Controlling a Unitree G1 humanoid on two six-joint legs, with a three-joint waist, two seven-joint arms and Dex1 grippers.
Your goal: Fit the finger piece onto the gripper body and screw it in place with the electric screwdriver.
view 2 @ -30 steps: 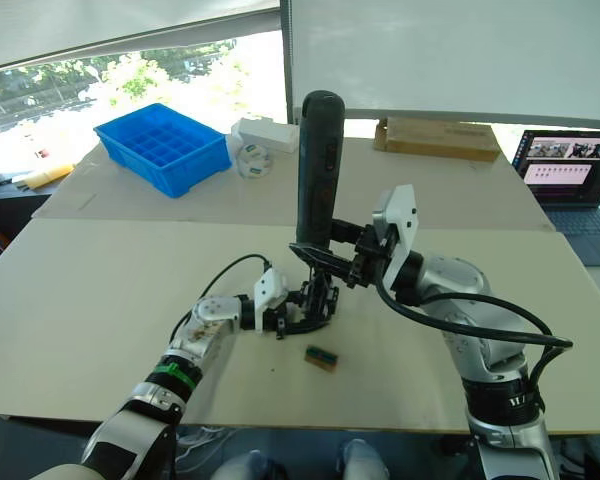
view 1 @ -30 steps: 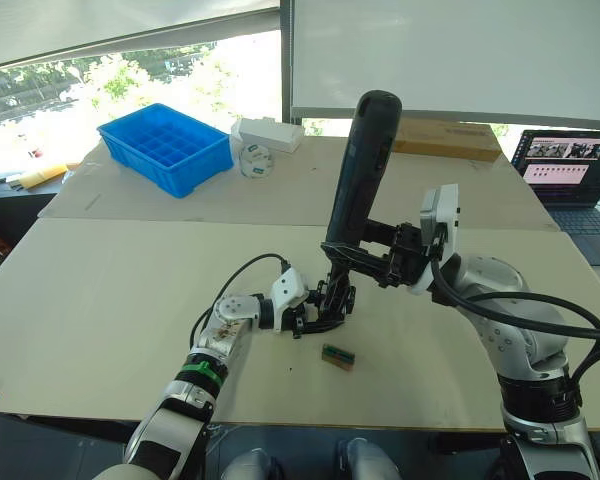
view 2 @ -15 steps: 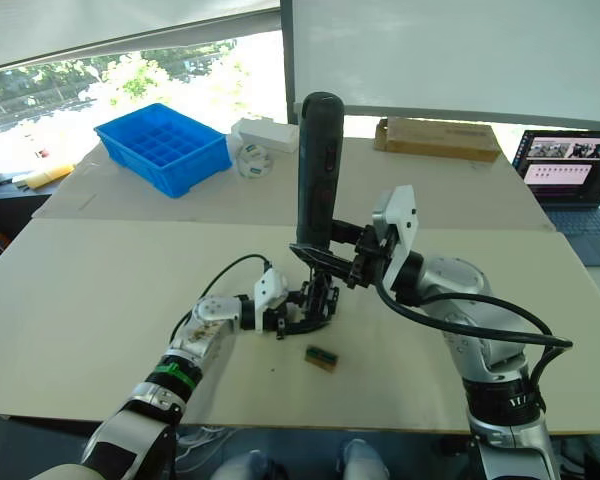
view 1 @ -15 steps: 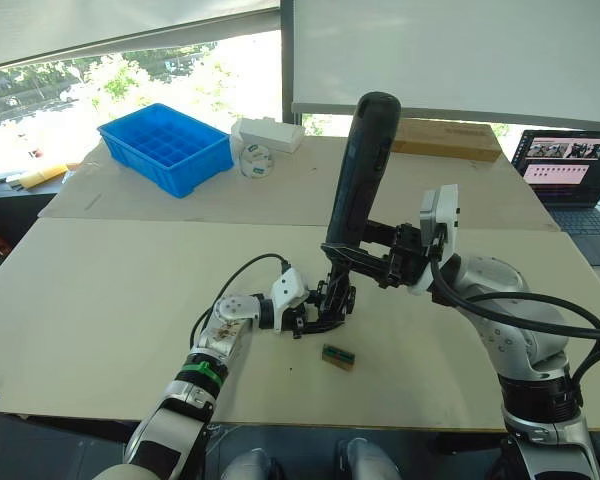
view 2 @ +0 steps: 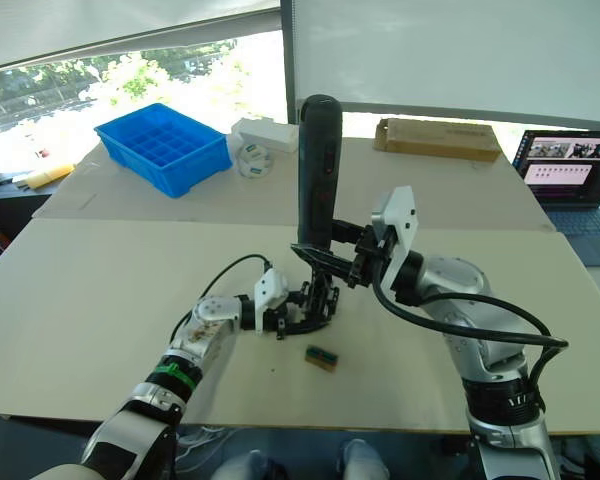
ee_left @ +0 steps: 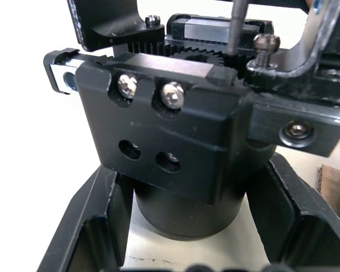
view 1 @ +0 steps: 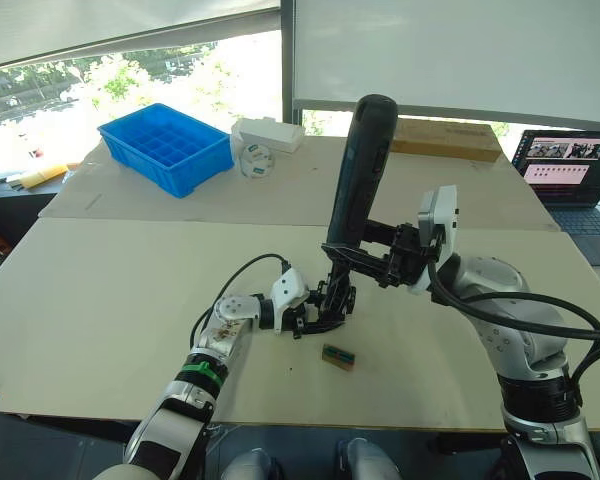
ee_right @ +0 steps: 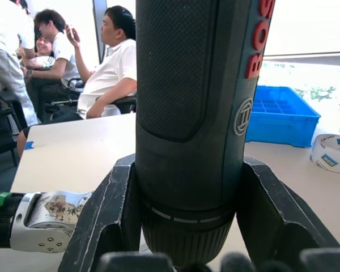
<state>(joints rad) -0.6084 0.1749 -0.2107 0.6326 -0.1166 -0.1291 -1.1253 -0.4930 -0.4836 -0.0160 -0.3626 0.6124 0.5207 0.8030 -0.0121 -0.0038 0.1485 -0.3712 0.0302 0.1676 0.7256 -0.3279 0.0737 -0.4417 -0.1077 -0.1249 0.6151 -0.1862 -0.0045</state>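
Hardly moved over the last second: right tool (view 2: pixel 322 255) clamped around thick black cylindrical electric screwdriver (view 1: pixel 358 170), upright, thin bit down into small black round-based gripper body (ee_left: pixel 181 144) pinched by left tool (view 1: pixel 315 314); probably still mid-screwing.

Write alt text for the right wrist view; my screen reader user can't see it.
The right tool grips the upright black electric screwdriver between its two fingers. Behind it are a tan table, a blue bin and seated people.

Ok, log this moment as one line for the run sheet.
left claw: shut on gripper body | right claw: shut on electric screwdriver, upright | bit down at gripper body | stage: screwing
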